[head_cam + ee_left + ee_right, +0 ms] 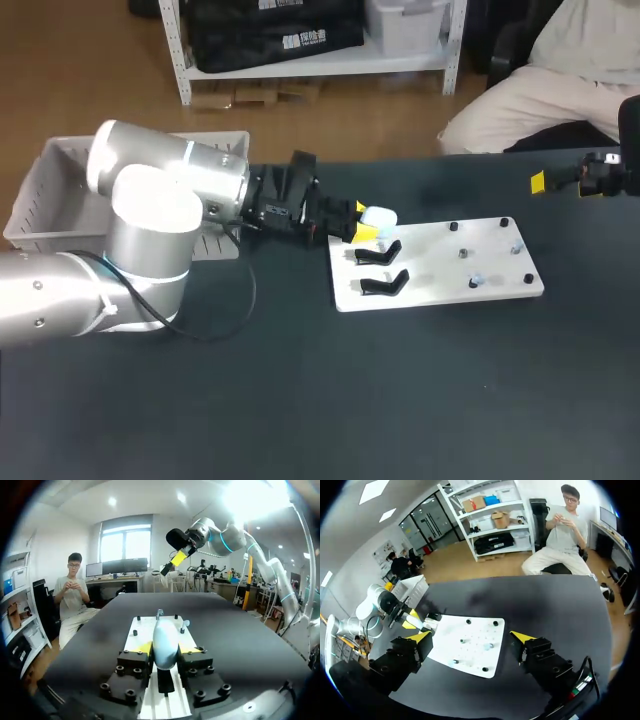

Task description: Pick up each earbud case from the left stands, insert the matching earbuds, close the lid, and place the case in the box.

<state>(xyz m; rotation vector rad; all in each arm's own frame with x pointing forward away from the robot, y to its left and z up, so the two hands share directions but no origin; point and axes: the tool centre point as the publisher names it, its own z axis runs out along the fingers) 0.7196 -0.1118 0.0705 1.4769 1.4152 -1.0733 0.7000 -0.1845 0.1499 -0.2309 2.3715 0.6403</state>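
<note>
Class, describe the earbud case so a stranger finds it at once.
On the black table lies a white board. At its left end, by two black stands, the left gripper holds the earbud case: pale and rounded, unlike the dark angular stands.

Open along the whole near side of the counter (pixel 420 400), from the white board (pixel 440 268) to the near edge. Open too at the board's right and in the dark strip behind it. Blocked at the left by the left arm (pixel 150 230), lying between board and box (pixel 40 200) and covering part of the box; black cable (pixel 250 290) looping off it toward the near side. Two black stands (pixel 385 284) upright on the board's left end, left jaws clamped on the earbud case (pixel 380 215) close over the far left corner. Low pegs (pixel 529 279) dotted over the board's right half. Right jaws spread wide, raised above the counter's far right, well apart from the board
</note>
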